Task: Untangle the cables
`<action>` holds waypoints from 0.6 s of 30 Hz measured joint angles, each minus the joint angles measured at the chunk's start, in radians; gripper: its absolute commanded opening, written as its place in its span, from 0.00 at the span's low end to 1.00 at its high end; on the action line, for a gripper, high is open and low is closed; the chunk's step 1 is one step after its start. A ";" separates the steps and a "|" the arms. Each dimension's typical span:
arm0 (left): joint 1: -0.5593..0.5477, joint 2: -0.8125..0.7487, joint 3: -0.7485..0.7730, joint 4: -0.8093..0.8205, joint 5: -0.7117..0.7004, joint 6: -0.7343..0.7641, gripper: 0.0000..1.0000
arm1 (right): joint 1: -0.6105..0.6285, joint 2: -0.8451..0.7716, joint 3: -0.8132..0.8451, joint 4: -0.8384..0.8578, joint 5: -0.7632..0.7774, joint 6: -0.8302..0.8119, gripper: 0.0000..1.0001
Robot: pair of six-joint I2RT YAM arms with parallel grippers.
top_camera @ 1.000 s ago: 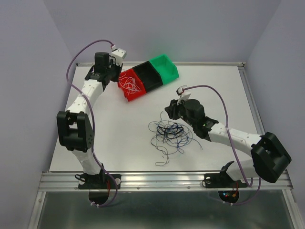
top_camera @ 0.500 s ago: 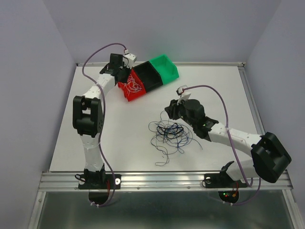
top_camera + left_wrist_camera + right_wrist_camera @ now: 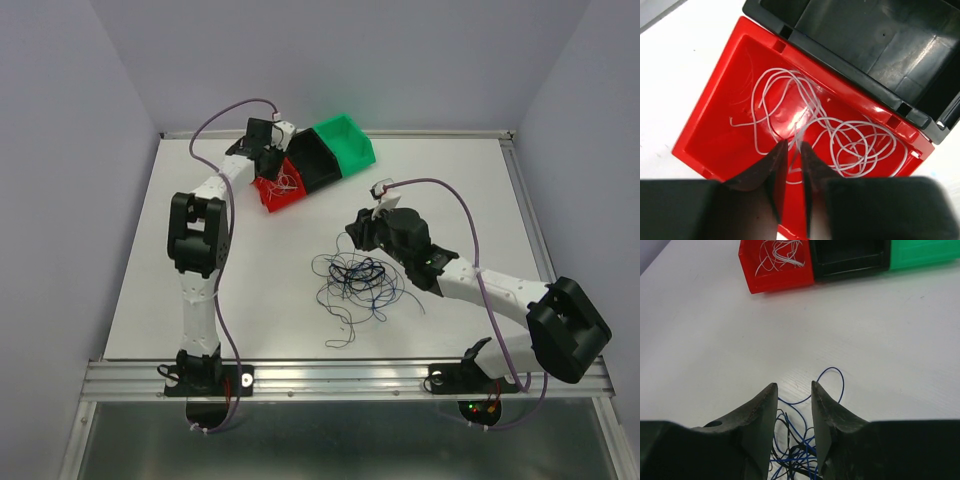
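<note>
Now my left claw [image 3: 791, 146] hangs over the red bin [image 3: 710, 107], having swung in from beside it within the last second. Its jaws, clenched a moment ago, stand a narrow gap apart, so I judge it released. The white cables [image 3: 840, 142] lie in loose loops on the bin's floor just under the tips. 1 strand runs up toward the gap, and I cannot tell whether it touches a finger.

The red bin sits toward the far left corner of the worktop [image 3: 230, 270], touching the black bin [image 3: 865, 45], with the green bin [image 3: 345, 140] at the other end of the row of 3.

My right claw [image 3: 794, 386] has not moved. It hovers well up with its jaws parted and nothing gripped, just beside the dark tangle [image 3: 357, 278] of blue and black cables near the middle of the worktop.

That means the white strands look sorted, in my judgement. The blue and black ones remain knotted together, so most of the untangling is left.
</note>
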 measured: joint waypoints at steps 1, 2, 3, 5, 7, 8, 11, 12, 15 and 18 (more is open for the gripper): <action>-0.002 -0.005 -0.013 0.007 0.000 0.000 0.40 | 0.000 0.000 0.000 0.000 0.000 0.000 0.39; -0.005 -0.020 -0.041 0.021 -0.003 -0.003 0.44 | 0.000 0.000 0.000 0.000 0.000 0.001 0.39; -0.006 -0.036 -0.069 0.029 -0.003 -0.005 0.46 | 0.000 0.000 0.000 0.000 0.000 0.001 0.39; -0.006 -0.080 -0.120 0.037 -0.001 -0.010 0.51 | 0.000 0.000 0.000 0.000 0.000 0.001 0.41; -0.006 -0.156 -0.173 0.046 0.002 -0.014 0.55 | 0.000 0.000 0.000 -0.005 0.000 0.003 0.44; -0.008 -0.198 -0.204 0.061 0.003 -0.017 0.58 | 0.000 0.000 0.000 -0.009 0.001 0.004 0.46; -0.014 -0.333 -0.283 0.106 0.002 -0.017 0.63 | 0.000 -0.003 0.000 -0.037 0.002 0.005 0.51; -0.021 -0.392 -0.323 0.124 0.000 -0.017 0.65 | 0.000 -0.008 0.000 -0.054 0.002 0.004 0.52; -0.069 -0.544 -0.431 0.178 -0.020 -0.011 0.67 | 0.000 -0.046 0.000 -0.097 0.002 0.004 0.57; -0.158 -0.653 -0.526 0.221 -0.009 0.014 0.68 | 0.000 -0.118 0.000 -0.119 0.015 0.001 0.61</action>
